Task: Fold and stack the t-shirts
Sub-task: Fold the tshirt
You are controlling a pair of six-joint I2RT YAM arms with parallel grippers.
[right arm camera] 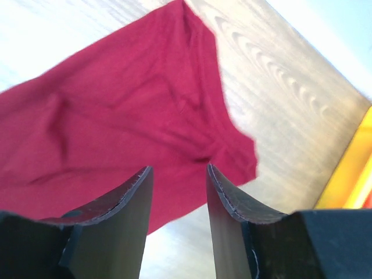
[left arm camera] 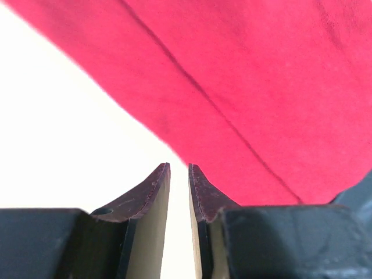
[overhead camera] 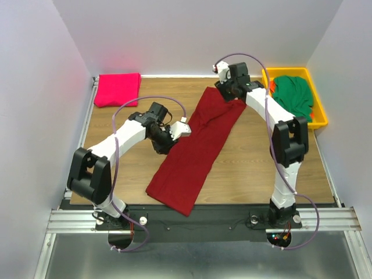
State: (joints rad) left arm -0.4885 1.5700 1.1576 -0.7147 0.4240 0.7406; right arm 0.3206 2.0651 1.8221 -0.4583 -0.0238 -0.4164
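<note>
The dark red t-shirt (overhead camera: 197, 145) lies as a long narrow strip, running diagonally from back centre to the table's front edge. My left gripper (overhead camera: 163, 146) sits low at the strip's left edge, near its middle. In the left wrist view its jaws (left arm camera: 178, 165) stand a narrow gap apart with nothing between them, and the dark red cloth (left arm camera: 261, 87) lies just beyond the tips. My right gripper (overhead camera: 224, 93) hovers open over the strip's far end (right arm camera: 116, 116), holding nothing. The pink t-shirt (overhead camera: 118, 88) lies folded at the back left. The green t-shirt (overhead camera: 293, 96) is bunched in the bin.
The yellow plastic bin (overhead camera: 321, 113) stands at the back right corner and shows at the right edge of the right wrist view (right arm camera: 349, 174). Bare wooden table (overhead camera: 261, 157) lies to the right of the strip. White walls enclose the table on three sides.
</note>
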